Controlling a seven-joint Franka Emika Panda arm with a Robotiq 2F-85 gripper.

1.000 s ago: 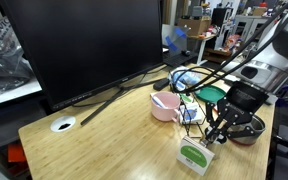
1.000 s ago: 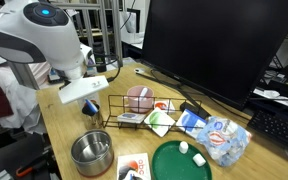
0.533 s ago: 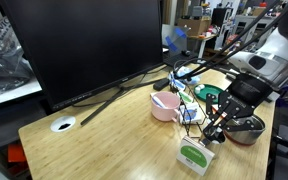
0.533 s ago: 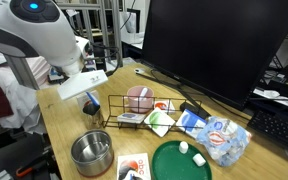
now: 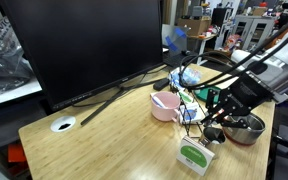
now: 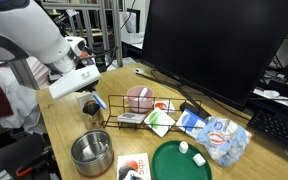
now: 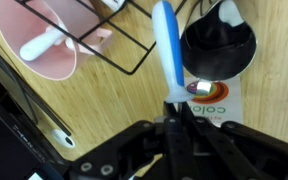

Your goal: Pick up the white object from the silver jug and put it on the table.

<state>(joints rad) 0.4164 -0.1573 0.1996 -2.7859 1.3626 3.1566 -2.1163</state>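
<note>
- Gripper (image 7: 176, 108) is seen low over the table (image 7: 104, 115). It sits between the wire rack (image 7: 124, 58) and the white-and-green box (image 7: 212, 100).
- In the wrist view the fingers are drawn close together at the base of a blue strip (image 7: 167, 50).
- The silver jug (image 7: 219, 45) is seen upright on the table, just beside the blue strip and next to the box.
- The white object (image 7: 229, 12) is seen at the fingertips, above the jug. It is in the fingers.
- In an exterior view the gripper (image 6: 84, 98) is placed right over the jug (image 6: 90, 106), with the steel pot (image 6: 91, 152) nearer the camera.
- A pink cup (image 7: 46, 15) with a white utensil (image 7: 41, 45) in it is seen on the other side of the rack wire.
- In an exterior view the gripper (image 5: 214, 122) is shown between the cup (image 5: 165, 105) and the pot (image 5: 246, 128). The jug is in view there.
</note>
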